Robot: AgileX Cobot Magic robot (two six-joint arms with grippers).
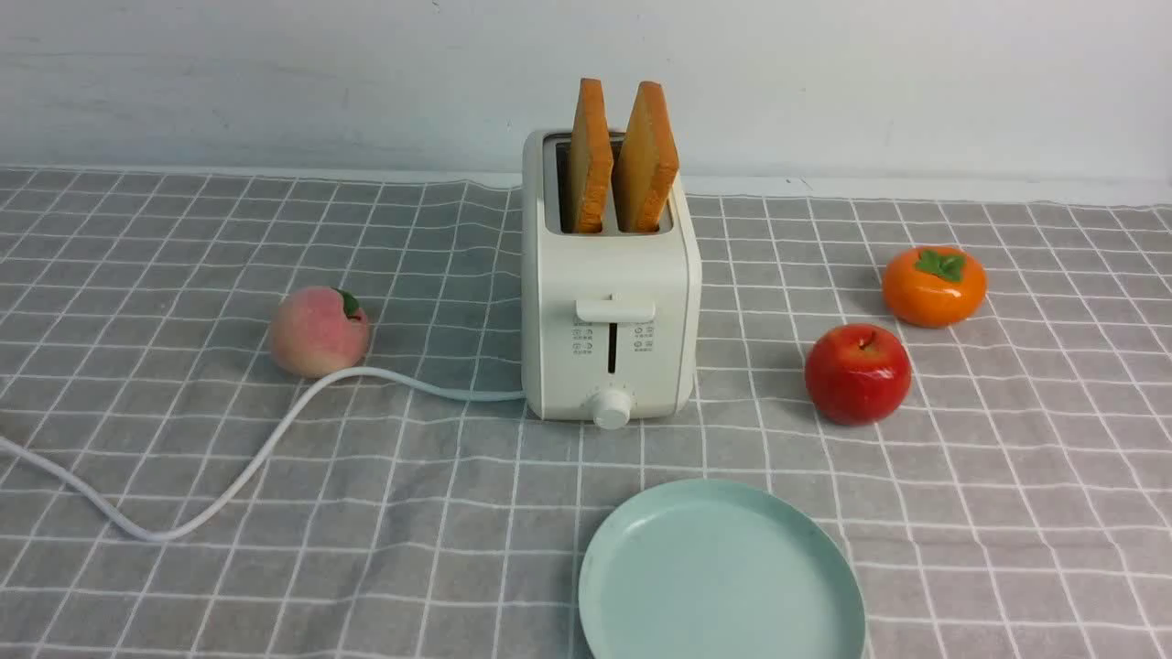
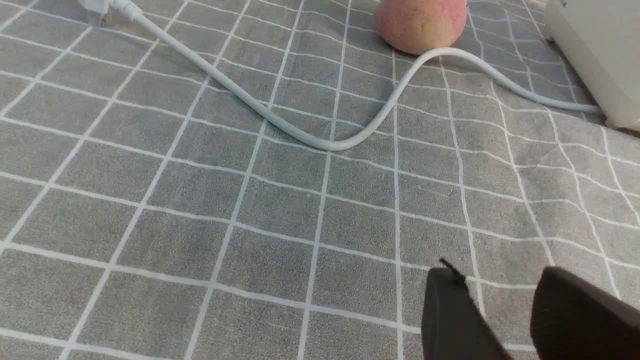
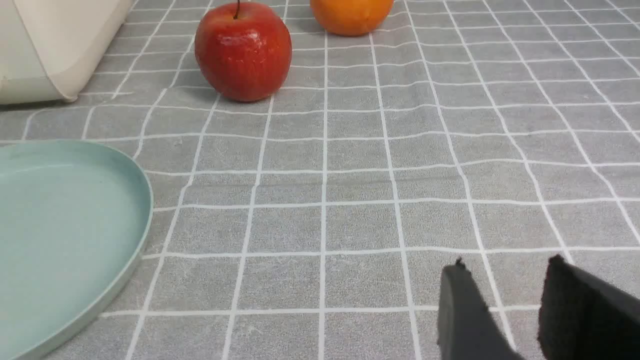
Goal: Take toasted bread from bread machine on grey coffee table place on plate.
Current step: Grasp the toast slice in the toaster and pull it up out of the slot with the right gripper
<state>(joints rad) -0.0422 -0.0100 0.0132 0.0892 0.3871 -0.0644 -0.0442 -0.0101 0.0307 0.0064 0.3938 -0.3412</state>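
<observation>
Position of toasted bread: both slices stand on edge in the slots of the bread machine, roughly the upper half of each clear of the top. The right slice leans slightly outward. Their broad faces look to the robot's left and right, and the long axis of each slice runs front to back, away from the robot. The bread machine stands mid-counter, with the plate bare, just in front of it and a little to the right. Neither arm appears in the front view. The left end effector hangs low over bare cloth, the bread machine's lower corner ahead of it on the robot's right. The right end effector sits likewise low, with the plate beside it and the bread machine ahead on the robot's left. Which arm is nearer cannot be told, and the bread lies forward of, inward of and above both. On each end effector the jaws stand partly apart, with cloth visible in the gap and nothing held or touched. Assessment: no lift has begun. A grasp will need approach from above, with the jaws closing across a slice's faces.
</observation>
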